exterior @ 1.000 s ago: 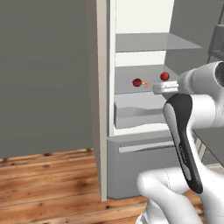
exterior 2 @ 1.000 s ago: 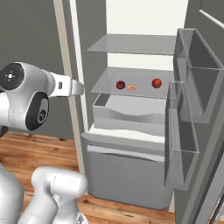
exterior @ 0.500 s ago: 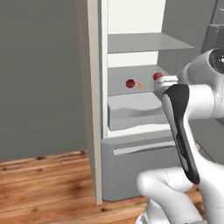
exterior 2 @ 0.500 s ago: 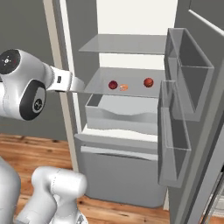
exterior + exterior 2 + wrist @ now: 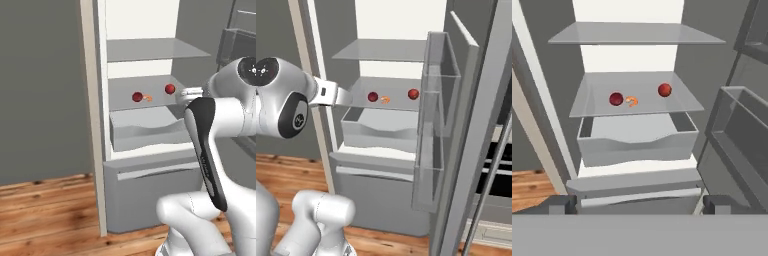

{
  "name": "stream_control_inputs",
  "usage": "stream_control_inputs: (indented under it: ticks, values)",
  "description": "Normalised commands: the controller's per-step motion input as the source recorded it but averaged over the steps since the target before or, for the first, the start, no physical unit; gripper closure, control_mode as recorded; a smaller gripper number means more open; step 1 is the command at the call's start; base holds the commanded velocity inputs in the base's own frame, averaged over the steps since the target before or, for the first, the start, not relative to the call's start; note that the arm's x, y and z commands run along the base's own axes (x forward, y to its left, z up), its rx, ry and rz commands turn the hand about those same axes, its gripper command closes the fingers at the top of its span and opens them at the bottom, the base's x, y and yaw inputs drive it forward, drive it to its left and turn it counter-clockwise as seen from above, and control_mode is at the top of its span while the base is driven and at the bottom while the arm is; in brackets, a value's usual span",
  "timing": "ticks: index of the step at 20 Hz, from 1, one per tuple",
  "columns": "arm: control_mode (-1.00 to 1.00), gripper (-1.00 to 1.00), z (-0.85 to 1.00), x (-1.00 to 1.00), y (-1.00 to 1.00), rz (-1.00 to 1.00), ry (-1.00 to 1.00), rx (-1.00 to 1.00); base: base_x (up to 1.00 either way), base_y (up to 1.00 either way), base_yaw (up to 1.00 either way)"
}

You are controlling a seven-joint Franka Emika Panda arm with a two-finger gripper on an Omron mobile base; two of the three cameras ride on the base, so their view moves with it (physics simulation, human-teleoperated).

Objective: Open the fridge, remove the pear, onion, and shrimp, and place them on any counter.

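Sitting on a grey shelf [image 5: 637, 102], dark-red onion [image 5: 616, 98] touches, seemingly, orange shrimp [image 5: 631, 101].

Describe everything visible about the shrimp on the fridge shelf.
The shrimp is a tiny orange curled piece, C-shaped, lying flat on the grey middle shelf of the open fridge. It sits just beside the darker red ball, apart from the brighter red ball farther along. Whether it touches the darker ball cannot be told.

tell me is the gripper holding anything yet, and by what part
Nothing is held. The gripper is open and short of the fridge shelf, where the onion and shrimp lie untouched.
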Motion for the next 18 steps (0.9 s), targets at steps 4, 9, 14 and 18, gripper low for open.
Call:
stream_control_inputs:
  ticks: [4,9,14,18]
  values:
    - [1.0,-1.0,0.0,0.0,0.0,0.0,0.0,0.0,0.66,-0.3,0.0]
    - [1.0,-1.0,0.0,0.0,0.0,0.0,0.0,0.0,0.86,-0.04,0.0]
    - [1.0,-1.0,0.0,0.0,0.0,0.0,0.0,0.0,0.71,-0.02,0.0]
    - [1.0,-1.0,0.0,0.0,0.0,0.0,0.0,0.0,0.62,0.0,-0.01]
